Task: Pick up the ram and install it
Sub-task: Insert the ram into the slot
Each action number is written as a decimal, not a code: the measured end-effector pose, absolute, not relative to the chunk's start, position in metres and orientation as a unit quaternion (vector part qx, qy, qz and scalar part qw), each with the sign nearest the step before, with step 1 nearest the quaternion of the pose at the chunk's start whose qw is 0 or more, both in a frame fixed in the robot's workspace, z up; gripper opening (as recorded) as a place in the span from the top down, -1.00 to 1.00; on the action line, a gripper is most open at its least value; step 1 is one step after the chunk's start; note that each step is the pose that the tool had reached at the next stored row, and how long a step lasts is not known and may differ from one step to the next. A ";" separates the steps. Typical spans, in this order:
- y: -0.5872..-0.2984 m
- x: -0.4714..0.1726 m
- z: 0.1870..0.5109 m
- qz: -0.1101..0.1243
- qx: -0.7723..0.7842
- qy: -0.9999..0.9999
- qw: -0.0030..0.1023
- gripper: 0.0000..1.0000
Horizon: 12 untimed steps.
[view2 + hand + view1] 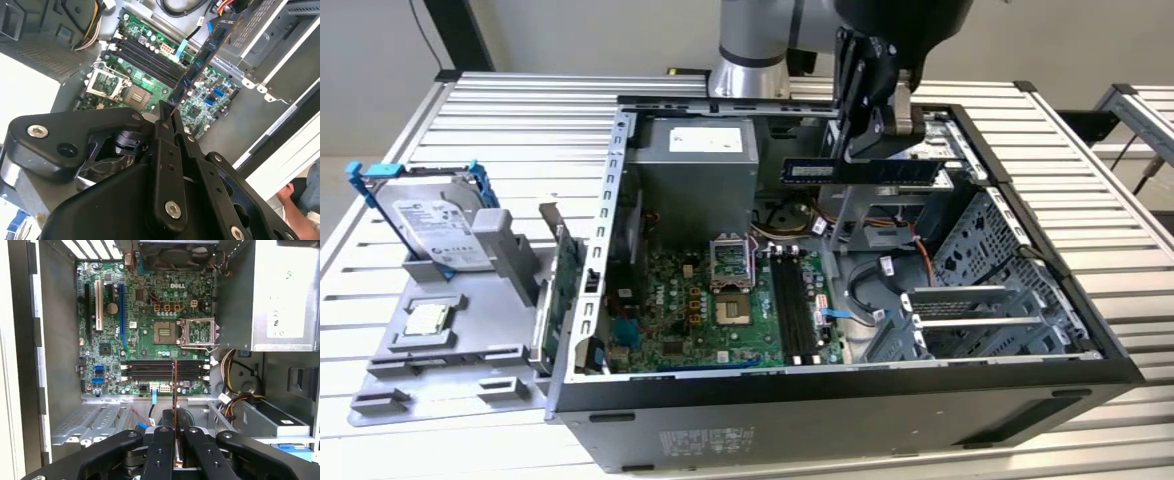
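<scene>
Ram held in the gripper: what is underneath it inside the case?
Below the ram, held by the gripper, lie the motherboard and its black, empty-looking memory slots. The slot strip directly behind the ram's edge is covered.

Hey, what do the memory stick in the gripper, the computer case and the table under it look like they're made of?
The ram: likely fibreglass circuit board, dark blue and matte, with dark chips on its face. The computer case: seemingly sheet metal, bare grey inside with punched holes, dark-painted outside. The table: ribbed silvery slats, probably aluminium.
</scene>
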<state>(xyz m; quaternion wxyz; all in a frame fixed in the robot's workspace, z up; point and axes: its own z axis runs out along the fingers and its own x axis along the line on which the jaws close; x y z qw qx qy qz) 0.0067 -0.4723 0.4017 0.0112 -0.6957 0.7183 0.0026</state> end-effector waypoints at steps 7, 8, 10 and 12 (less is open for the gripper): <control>-0.461 0.007 0.401 0.003 -0.694 0.720 0.011 1.00; -0.461 0.007 0.401 0.003 -0.694 0.720 0.011 1.00; -0.461 0.007 0.401 0.003 -0.694 0.720 0.011 1.00; -0.461 0.007 0.401 0.003 -0.694 0.720 0.010 1.00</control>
